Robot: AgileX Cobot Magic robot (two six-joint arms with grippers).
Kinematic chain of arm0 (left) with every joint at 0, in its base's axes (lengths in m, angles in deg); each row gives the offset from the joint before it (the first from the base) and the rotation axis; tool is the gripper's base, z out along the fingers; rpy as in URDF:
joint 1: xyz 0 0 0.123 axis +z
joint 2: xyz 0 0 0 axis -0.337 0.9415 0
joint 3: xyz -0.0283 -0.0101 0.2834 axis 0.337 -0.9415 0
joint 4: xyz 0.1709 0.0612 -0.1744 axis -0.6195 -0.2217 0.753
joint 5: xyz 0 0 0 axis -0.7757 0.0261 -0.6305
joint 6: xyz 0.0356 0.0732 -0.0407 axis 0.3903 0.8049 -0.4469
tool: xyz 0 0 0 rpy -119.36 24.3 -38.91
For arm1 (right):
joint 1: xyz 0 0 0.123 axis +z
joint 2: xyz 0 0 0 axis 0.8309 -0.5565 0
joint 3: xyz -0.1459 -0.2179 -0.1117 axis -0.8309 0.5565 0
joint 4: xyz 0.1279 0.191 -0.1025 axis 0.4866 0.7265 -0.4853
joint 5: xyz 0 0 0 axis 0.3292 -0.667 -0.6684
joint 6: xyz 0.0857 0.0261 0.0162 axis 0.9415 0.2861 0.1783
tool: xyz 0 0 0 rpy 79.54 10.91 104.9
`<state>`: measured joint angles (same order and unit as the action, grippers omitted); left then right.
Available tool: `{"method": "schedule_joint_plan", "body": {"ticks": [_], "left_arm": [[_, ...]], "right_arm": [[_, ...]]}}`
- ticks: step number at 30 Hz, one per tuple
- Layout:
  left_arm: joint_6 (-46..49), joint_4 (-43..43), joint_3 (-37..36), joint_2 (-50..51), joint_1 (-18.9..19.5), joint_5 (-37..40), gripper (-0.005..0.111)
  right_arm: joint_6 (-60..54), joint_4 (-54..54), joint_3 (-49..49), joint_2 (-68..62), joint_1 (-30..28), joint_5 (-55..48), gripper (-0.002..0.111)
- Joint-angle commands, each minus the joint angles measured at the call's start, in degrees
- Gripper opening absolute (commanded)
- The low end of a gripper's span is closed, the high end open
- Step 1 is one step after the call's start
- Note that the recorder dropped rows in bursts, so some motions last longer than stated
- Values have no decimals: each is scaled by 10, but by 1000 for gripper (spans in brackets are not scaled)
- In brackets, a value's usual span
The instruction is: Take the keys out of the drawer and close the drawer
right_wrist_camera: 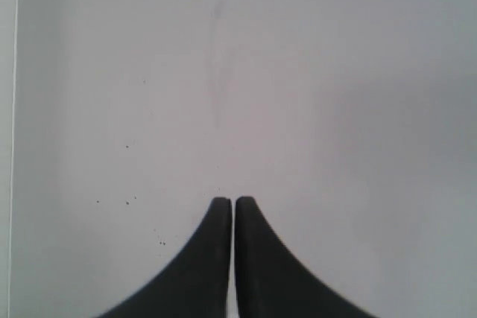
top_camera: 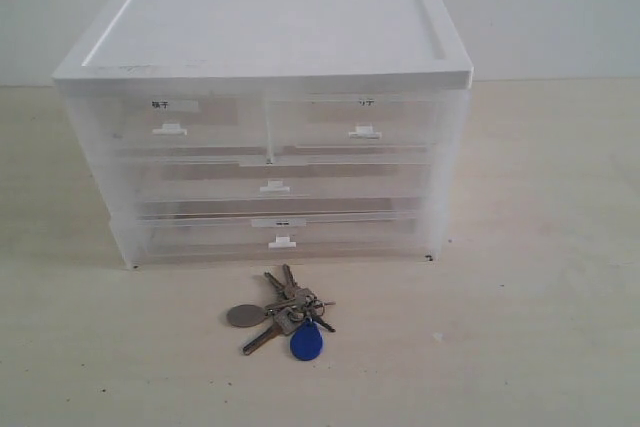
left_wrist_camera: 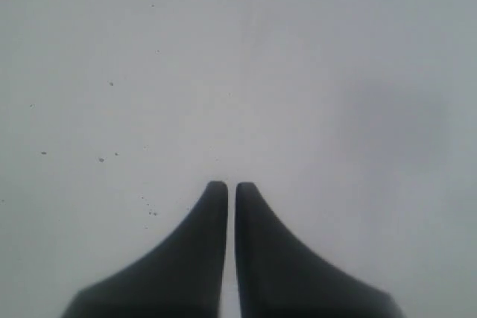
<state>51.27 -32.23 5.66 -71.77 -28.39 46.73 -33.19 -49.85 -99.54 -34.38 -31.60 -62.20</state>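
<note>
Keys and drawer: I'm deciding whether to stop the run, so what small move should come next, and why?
Probably none; I would hold both arms where they are. The keys lie on the table in front of the cabinet, the upper right drawer looks flush with its neighbour, and the left gripper and right gripper are shut on nothing.

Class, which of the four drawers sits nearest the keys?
The bottom full-width drawer: it is lowest in the stack, directly behind the keys on the table.
</note>
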Motion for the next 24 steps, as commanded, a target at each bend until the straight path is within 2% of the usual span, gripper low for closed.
{"method": "schedule_joint_plan", "body": {"ticks": [1, 10, 24], "left_arm": [[-6, 0, -6, -31, -5, 35, 5], [-5, 0, -6, -37, -5, 46, 5], [-5, 0, -6, -37, -5, 46, 5]], "right_arm": [[-2, -6, 3, 16, 0, -31, 0], [10, -6, 3, 16, 0, -75, 0], [10, -6, 3, 16, 0, -75, 0]]}}
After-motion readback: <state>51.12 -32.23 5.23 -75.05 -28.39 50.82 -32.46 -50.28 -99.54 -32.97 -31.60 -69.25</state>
